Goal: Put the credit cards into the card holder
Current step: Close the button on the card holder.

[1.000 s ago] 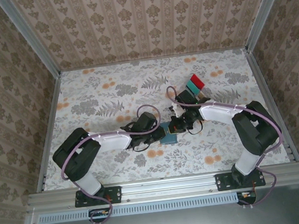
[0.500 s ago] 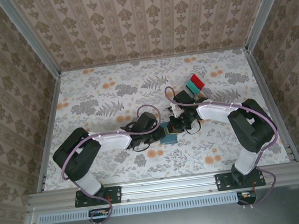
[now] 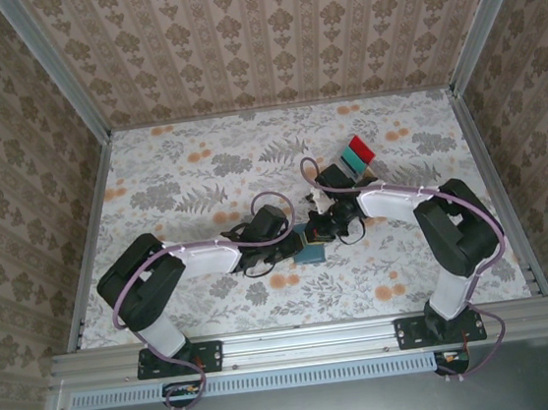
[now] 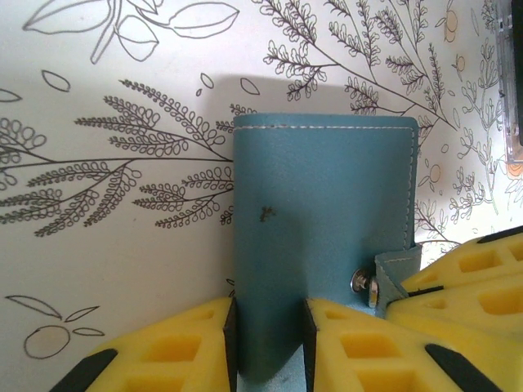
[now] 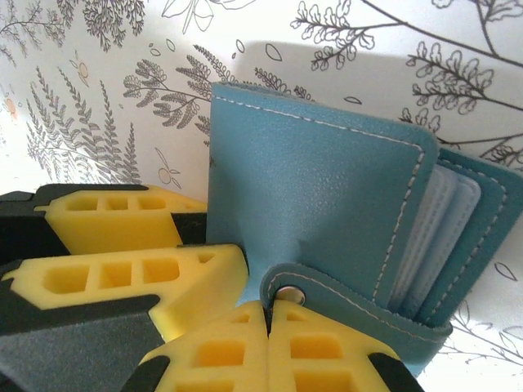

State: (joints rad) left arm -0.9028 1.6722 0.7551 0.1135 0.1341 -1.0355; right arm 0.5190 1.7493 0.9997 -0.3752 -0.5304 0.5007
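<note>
The card holder (image 3: 309, 253) is a small teal wallet at the table's middle, between both arms. In the left wrist view my left gripper (image 4: 268, 343) is shut on the card holder (image 4: 323, 220), a yellow finger on each side of its near edge. My right gripper (image 5: 268, 325) is shut on the wallet's snap tab (image 5: 343, 298); pale grey inner pockets (image 5: 433, 237) show where the card holder (image 5: 319, 196) gapes. From above, the left gripper (image 3: 292, 249) and right gripper (image 3: 317, 234) meet at the wallet. Red (image 3: 359, 147) and teal (image 3: 350, 161) credit cards stand upright behind the right arm.
The cards stand in a clear rack, whose edge (image 4: 511, 82) shows at the far right of the left wrist view. The floral table (image 3: 182, 176) is walled by metal rails and patterned panels. The left gripper's fingers (image 5: 114, 220) crowd the right gripper's left side.
The right arm's elbow has swung slightly left and its gripper has drawn closer over the wallet. The left arm and the wallet have barely moved.
</note>
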